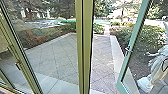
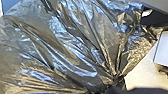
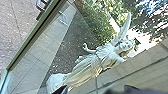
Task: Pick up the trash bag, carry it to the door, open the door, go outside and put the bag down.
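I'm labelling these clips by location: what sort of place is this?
Likely a building's glazed doorway onto a paved yard: an open glass door, diagonal paving with shrubs beyond, and a white statue outside.

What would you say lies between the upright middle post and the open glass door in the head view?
The head view shows paving, then pale stone edging, with bushes beyond, between post and door.
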### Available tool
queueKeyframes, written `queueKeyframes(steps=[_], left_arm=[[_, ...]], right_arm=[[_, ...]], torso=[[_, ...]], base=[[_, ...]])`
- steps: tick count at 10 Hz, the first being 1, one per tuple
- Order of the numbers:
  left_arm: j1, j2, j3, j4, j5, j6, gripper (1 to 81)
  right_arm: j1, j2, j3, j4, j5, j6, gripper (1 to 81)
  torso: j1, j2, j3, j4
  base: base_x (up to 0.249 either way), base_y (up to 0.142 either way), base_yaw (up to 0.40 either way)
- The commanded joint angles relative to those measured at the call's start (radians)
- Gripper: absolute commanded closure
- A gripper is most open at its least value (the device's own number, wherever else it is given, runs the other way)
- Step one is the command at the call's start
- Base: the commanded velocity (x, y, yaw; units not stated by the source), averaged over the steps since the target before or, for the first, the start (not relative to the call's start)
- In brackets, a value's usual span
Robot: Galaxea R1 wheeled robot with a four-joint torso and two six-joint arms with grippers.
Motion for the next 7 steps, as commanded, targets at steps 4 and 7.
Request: queueKeyframes(steps=[4,7], left_arm=[[-0.007,0.020,0.015,0.001,0.069,0.008,81.1],[-0.007,0.022,0.015,0.003,0.069,0.008,81.1]], right_arm=[[0.138,-0.056,-0.193,-0.293,0.096,0.014,1.0],[0.141,0.010,-0.255,-0.147,-0.013,0.014,1.0]], torso=[[0.000,0.000,0.000,0.000],[0.000,0.000,0.000,0.000]], base=[[0.000,0.000,0.000],[0.000,0.000,0.000]])
